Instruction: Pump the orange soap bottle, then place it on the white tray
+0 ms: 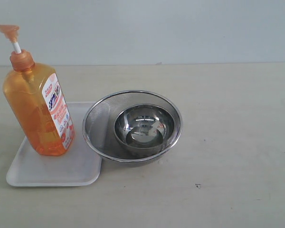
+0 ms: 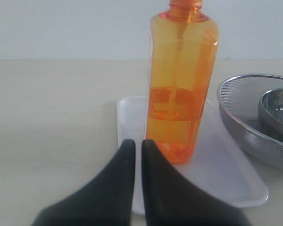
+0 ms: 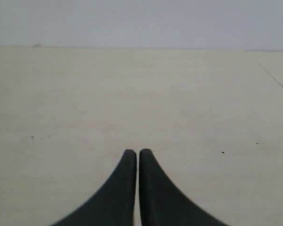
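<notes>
On the flat white rectangular tray with the low rim (image 1: 52, 173) was where the tall translucent orange soap bottle with the pump head and white-and-red label (image 1: 38, 111) stood, base down and a bit under half full going by the left wrist view. So the placing part looked done to me. Whether it ever got pumped, no idea. The pump head sat raised with the white stem showing, and I couldn't spot any soap squirted anywhere.

The round steel mesh strainer (image 1: 97, 126) sat right against the tray's edge with a small shiny steel bowl (image 1: 145, 126) inside it.

As for the grippers, neither showed in the exterior view. The left gripper (image 2: 137, 146) had its black fingers nearly pressed together, just a thin slit between them, gripping nothing, tips well back from the bottle and high above the table. The right gripper (image 3: 137, 153) was closed up the same way, empty, over bare beige table (image 1: 228, 142).

My guess: pretty much nothing left to do.
</notes>
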